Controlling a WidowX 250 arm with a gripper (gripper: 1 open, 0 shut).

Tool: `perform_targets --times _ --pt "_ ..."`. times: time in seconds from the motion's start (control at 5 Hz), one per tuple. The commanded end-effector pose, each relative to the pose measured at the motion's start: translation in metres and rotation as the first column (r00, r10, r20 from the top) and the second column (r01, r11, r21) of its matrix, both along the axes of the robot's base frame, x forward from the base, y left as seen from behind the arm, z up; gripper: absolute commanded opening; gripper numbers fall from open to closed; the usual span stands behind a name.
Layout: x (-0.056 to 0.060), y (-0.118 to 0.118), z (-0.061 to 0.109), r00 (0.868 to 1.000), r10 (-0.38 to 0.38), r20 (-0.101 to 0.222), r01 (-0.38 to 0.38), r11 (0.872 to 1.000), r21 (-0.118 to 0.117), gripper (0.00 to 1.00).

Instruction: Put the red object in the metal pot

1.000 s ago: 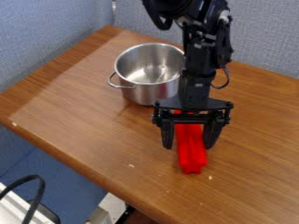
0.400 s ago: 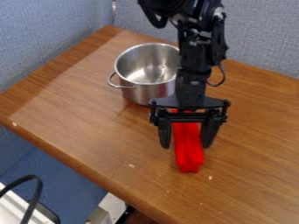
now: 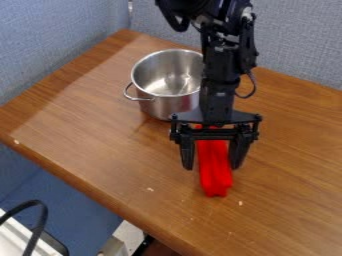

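Note:
The red object (image 3: 217,171), a bright red elongated block, lies on the wooden table (image 3: 80,115). My gripper (image 3: 214,158) points down over it, open, with one black finger on each side of the block's upper part. Whether the fingers touch the block cannot be told. The metal pot (image 3: 167,83), round and shiny with short side handles, stands empty on the table behind and to the left of the gripper. The black arm rises from the gripper past the pot's right side.
A blue wall backs the table at the upper left. The table's front edge runs diagonally well to the lower left of the red block. A black cable (image 3: 27,222) arches over white equipment at the lower left.

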State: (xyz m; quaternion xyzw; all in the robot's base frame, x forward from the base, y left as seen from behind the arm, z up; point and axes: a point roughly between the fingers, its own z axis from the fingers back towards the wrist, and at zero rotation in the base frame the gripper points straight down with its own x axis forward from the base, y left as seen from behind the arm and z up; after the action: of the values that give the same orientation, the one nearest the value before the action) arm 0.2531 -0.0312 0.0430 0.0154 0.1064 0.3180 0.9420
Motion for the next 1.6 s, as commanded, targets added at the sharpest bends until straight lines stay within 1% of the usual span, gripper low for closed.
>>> perform_targets --times 0.0,0.2,0.6,0.8,1.0,1.2,1.4 --pt "0.007 0.000 0.011 0.999 0.004 0.050 -0.004 1.000 -0.018 0.00" --pt "0.007 0.001 0.012 0.999 0.004 0.050 -0.003 1.000 -0.015 0.00" --pt "0.003 0.003 0.024 0.998 -0.011 0.065 0.012 1.000 -0.014 0.00" --pt "0.002 0.005 0.037 0.996 -0.016 0.083 0.018 1.000 -0.026 0.00" --pt "0.000 0.008 0.048 0.997 -0.024 0.077 0.026 0.999 -0.028 0.00" --pt "-0.001 0.009 0.052 0.996 -0.037 0.080 0.040 0.999 -0.025 0.00" --pt "-0.002 0.010 0.058 0.995 -0.049 0.083 0.052 0.998 -0.034 0.00"
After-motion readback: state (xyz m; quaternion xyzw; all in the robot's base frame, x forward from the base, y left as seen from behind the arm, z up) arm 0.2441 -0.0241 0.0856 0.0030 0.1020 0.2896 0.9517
